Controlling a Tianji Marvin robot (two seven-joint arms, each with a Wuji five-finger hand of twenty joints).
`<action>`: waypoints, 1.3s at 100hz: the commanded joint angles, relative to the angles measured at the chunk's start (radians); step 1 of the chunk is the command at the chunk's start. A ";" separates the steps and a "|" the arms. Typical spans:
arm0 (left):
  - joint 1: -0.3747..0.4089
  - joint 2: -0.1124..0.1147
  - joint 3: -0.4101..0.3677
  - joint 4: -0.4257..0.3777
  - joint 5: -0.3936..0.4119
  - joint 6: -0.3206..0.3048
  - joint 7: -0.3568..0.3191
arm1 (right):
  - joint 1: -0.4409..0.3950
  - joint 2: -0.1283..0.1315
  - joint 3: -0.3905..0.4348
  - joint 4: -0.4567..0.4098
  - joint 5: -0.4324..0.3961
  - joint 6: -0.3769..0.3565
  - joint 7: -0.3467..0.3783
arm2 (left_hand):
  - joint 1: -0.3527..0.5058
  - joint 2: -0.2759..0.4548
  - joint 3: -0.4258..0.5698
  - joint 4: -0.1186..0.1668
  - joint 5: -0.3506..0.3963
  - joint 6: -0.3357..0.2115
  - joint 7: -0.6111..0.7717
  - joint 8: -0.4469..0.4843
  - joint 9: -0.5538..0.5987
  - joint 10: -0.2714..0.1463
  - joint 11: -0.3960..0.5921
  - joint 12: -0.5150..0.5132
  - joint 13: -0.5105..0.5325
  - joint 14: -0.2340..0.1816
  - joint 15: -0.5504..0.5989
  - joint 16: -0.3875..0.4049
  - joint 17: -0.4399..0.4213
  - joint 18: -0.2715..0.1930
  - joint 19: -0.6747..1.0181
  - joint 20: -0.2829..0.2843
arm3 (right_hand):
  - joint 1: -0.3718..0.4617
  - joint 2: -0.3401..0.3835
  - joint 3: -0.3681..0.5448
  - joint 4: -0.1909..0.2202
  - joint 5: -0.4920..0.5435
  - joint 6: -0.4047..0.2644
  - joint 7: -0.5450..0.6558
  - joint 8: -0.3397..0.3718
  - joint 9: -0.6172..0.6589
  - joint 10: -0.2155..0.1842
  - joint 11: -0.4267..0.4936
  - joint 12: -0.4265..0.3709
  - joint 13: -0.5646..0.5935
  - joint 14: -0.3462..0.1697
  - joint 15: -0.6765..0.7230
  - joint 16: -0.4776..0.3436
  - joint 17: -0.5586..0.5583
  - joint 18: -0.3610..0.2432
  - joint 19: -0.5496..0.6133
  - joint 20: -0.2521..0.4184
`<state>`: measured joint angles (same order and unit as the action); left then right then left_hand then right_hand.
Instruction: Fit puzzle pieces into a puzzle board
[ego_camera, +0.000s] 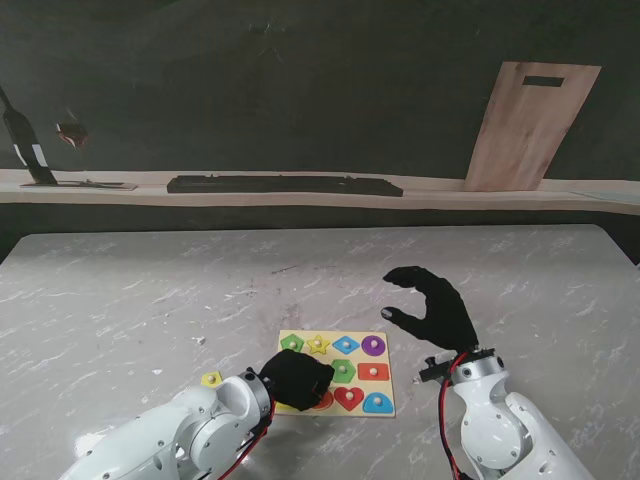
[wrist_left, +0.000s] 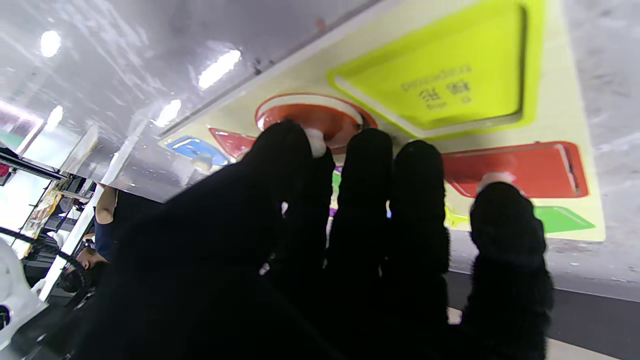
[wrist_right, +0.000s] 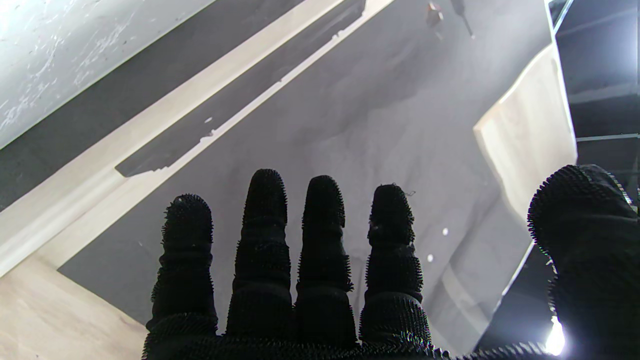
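- The puzzle board (ego_camera: 383, 384) lies flat on the marbled counter (ego_camera: 120, 300), near the robot's edge; most of its slots carry coloured pieces; a green one, a yellow star (ego_camera: 318, 345), a blue diamond, a purple circle (ego_camera: 373, 346), a red heart (ego_camera: 348, 397).
- The left hand (ego_camera: 296, 380) rests over the board's near-left corner, fingers curled down; in its wrist view the fingertips (wrist_left: 370, 150) press at a red round piece (wrist_left: 320, 117); whether it grips it I cannot tell.
- A small yellow piece (ego_camera: 211, 379) sits loose on the counter, just left of that wrist.
- The right hand (ego_camera: 432, 308) hangs off the board's right side, fingers spread, holding nothing.
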<state>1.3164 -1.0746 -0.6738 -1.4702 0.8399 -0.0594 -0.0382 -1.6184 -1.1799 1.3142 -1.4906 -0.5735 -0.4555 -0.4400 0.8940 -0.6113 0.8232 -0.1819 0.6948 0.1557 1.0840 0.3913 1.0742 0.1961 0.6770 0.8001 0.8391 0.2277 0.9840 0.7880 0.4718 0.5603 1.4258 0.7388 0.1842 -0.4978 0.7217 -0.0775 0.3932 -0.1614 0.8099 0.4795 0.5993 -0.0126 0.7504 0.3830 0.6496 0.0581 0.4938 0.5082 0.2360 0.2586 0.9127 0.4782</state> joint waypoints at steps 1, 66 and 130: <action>0.009 0.007 -0.001 0.000 0.004 -0.007 -0.004 | -0.008 -0.006 -0.001 -0.008 -0.004 -0.001 -0.002 | 0.034 0.001 0.042 -0.003 -0.017 -0.034 0.032 0.013 -0.006 -0.019 -0.025 0.005 -0.017 -0.040 0.000 0.003 -0.008 -0.176 0.034 0.010 | -0.026 0.019 -0.015 0.007 -0.009 -0.021 -0.003 0.005 0.003 0.000 0.008 0.005 0.012 -0.003 0.010 0.008 -0.009 0.007 0.008 0.011; -0.011 0.003 0.015 0.035 0.029 -0.046 0.046 | -0.006 -0.006 -0.001 -0.007 0.003 -0.001 0.003 | 0.042 -0.025 0.073 -0.015 -0.051 -0.079 0.071 0.036 -0.050 -0.034 -0.075 0.074 -0.012 -0.045 -0.050 0.032 -0.011 -0.200 0.034 0.004 | -0.026 0.019 -0.014 0.007 -0.009 -0.022 -0.004 0.005 0.007 0.000 0.009 0.005 0.014 -0.003 0.011 0.009 -0.009 0.007 0.008 0.011; -0.022 0.018 0.026 0.043 0.068 -0.055 0.021 | -0.009 -0.007 0.003 -0.006 0.001 -0.006 -0.003 | -0.039 -0.051 0.017 -0.032 -0.163 -0.145 -0.083 0.050 -0.243 -0.056 0.027 0.211 -0.133 -0.062 -0.036 0.057 -0.098 -0.208 -0.030 -0.012 | -0.027 0.018 -0.014 0.007 -0.008 -0.022 -0.003 0.005 0.013 -0.001 0.011 0.006 0.018 -0.001 0.013 0.009 -0.007 0.007 0.008 0.011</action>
<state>1.2852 -1.0667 -0.6463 -1.4324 0.9030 -0.1134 -0.0038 -1.6193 -1.1807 1.3187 -1.4908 -0.5694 -0.4566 -0.4393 0.8776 -0.6167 0.8530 -0.1910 0.5789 0.0336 1.0630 0.4218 0.8907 0.1513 0.7026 1.0250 0.7361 0.2049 0.9338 0.8461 0.3876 0.5603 1.4008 0.7373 0.1842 -0.4978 0.7217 -0.0775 0.3932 -0.1614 0.8099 0.4795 0.5993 -0.0126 0.7503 0.3830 0.6496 0.0582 0.4938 0.5082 0.2359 0.2586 0.9127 0.4782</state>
